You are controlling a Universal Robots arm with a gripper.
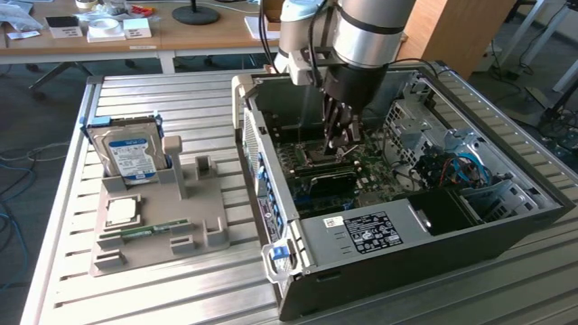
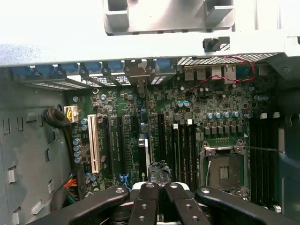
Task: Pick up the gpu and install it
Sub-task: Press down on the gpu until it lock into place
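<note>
The arm reaches down into the open computer case (image 1: 424, 169), which lies on its side on the bench (image 1: 162, 298) toward the exterior view's right. The gripper (image 1: 342, 139) hangs just above the motherboard (image 1: 361, 179), and its jaws are closed on nothing, near the gpu (image 2: 146, 152), a thin dark card standing on edge. In the wrist view the card runs away from the fingers (image 2: 145, 206) toward the case's rear wall, where its silver bracket (image 2: 137, 72) sits among the slot openings, and its lower edge lies in line with the black slots beside the white slot (image 2: 95, 143); whether it is fully seated cannot be told. The empty processor socket (image 2: 224, 171) lies near the card. On the grey holder (image 1: 153, 223) by the bench's other edge stand the hard drive (image 1: 131, 157), a processor chip (image 1: 123, 210) and a green memory stick (image 1: 156, 229).
</note>
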